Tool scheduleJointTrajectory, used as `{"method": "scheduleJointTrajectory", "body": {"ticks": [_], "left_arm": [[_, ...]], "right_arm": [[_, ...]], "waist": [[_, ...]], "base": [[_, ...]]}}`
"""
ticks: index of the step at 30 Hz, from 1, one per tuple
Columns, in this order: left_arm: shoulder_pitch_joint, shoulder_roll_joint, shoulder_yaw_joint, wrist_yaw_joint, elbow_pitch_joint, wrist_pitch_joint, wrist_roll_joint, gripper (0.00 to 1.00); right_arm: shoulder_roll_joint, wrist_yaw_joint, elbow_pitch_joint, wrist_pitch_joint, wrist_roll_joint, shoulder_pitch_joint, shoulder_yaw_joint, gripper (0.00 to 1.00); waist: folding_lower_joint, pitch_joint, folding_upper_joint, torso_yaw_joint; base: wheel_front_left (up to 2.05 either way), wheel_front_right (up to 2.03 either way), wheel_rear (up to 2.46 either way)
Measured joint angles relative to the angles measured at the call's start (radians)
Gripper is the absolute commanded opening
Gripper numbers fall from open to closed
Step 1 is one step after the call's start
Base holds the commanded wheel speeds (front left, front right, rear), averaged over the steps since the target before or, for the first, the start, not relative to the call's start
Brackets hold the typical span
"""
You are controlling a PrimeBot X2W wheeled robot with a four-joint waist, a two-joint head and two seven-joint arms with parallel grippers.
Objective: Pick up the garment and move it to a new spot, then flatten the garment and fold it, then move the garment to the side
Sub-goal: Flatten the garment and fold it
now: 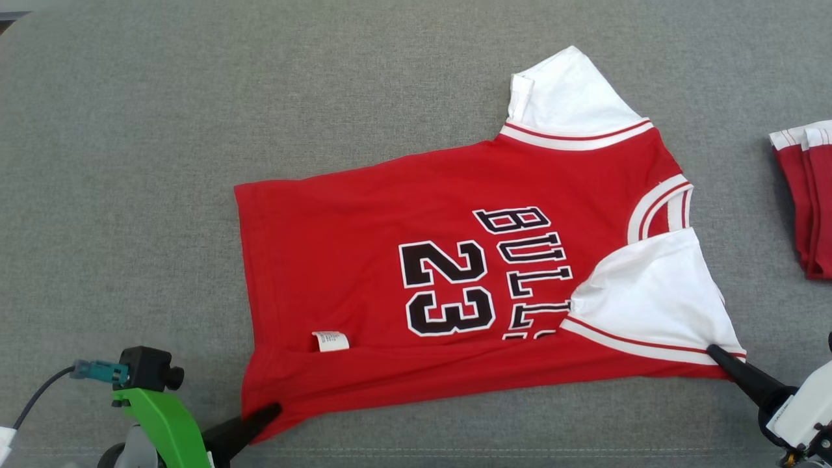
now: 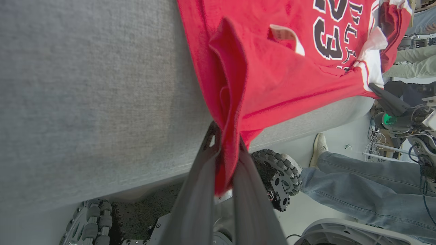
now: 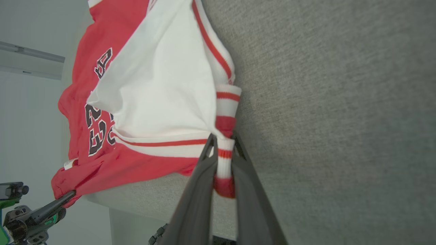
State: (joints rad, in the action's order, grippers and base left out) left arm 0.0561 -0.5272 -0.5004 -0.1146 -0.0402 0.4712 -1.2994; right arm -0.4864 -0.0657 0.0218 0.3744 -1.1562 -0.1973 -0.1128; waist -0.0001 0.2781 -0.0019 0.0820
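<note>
I've got left gripper pinched tight on jersey hem corner, right gripper pinched tight on sleeve cuff, near edge maybe lifted off worktop

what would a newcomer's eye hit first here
The red jersey with a black 23 lies spread across the middle of the grey surface. The left hand pinches its near hem corner and the right hand pinches the near white sleeve's edge. A second red garment sits at the right edge.

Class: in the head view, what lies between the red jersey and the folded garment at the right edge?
Bare grey surface separates the jersey and the folded garment, seen in the head view.
</note>
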Motion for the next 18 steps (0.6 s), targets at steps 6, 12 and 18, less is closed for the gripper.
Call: {"method": "scheduleJointTrajectory", "body": {"ticks": [6,12,18], "left_arm": [[-0.016,0.014,0.017,0.000,0.021,-0.034,-0.003,0.18],[-0.016,0.040,0.021,0.006,0.026,-0.056,-0.002,1.00],[-0.037,-0.035,0.053,0.037,0.057,-0.056,0.018,1.00]], "right_arm": [[-0.010,0.006,-0.046,-0.017,0.031,0.001,0.006,0.34],[-0.025,0.007,-0.107,-0.017,0.075,0.001,-0.018,1.00],[-0.113,0.035,-0.164,-0.023,0.120,-0.002,0.055,1.00]], "waist": [[0.0000,0.023,0.0000,-0.006],[0.0000,0.034,0.0000,-0.006],[0.0000,0.043,0.0000,-0.006]], "base": [[0.00,0.00,0.00],[0.00,0.00,0.00],[0.00,0.00,0.00]]}}
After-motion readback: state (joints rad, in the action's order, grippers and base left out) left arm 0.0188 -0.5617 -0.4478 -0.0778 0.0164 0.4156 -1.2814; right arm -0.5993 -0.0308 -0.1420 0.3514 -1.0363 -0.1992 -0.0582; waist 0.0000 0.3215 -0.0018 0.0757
